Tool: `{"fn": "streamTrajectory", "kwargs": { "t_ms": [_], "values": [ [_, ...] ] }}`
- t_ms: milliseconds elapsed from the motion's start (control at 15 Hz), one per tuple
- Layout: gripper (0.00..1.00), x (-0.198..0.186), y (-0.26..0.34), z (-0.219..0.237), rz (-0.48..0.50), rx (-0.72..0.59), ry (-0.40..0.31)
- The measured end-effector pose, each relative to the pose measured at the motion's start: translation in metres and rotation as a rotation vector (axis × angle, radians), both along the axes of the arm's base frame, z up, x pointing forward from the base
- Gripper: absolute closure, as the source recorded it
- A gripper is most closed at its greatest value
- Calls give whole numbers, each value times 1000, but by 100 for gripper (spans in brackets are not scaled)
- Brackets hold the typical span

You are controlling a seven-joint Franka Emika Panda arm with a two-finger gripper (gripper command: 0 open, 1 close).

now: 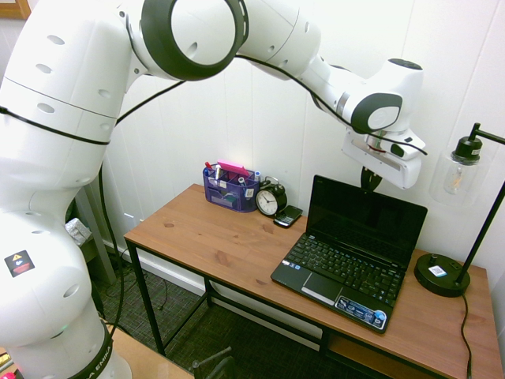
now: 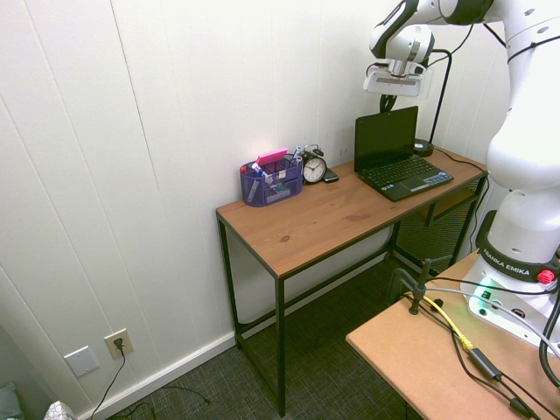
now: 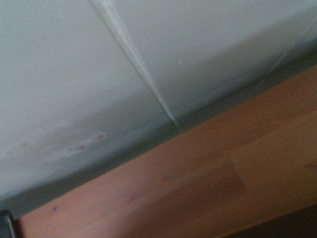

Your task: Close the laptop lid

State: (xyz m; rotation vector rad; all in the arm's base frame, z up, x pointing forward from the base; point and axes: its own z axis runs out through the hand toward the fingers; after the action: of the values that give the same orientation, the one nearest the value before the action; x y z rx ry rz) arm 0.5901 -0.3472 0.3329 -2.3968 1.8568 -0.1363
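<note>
Gripper: my gripper (image 1: 369,180) hangs pointing down just above the top edge of the laptop lid (image 1: 364,220), on the wall side of it. The fingers are pressed together with nothing between them, and I see the tips reach down to the lid's top edge.
Laptop lid: standing open, leaning slightly back toward the wall, dark screen facing the front of the desk.
Keyboard base: I see it (image 1: 342,272) flat on the right half of the wooden desk (image 1: 221,241), with a blue-white sticker (image 1: 360,310) at its near right corner.
Desk lamp: black, its round foot (image 1: 441,274) just right of the laptop, the glass shade (image 1: 458,174) up near my wrist.
Left of laptop: a black alarm clock (image 1: 270,199) with a small dark phone (image 1: 288,215) just beside it, then a blue mesh organiser (image 1: 230,189) with pens against the wall.
Wrist view: blurred; I make out only white wall panelling (image 3: 124,64) and desk wood.
</note>
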Motion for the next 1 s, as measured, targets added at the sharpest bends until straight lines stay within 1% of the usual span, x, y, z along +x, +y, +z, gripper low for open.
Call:
{"fn": "streamTrajectory", "kwargs": {
  "t_ms": [200,467,733,1000],
  "values": [
    [100,-30,-4,-20,-23,16,44],
    [100,-61,-5,-52,-29,25,82],
    [100,-80,-2,-75,-28,50,128],
    [100,-89,3,-94,-26,85,180]
  ]
}}
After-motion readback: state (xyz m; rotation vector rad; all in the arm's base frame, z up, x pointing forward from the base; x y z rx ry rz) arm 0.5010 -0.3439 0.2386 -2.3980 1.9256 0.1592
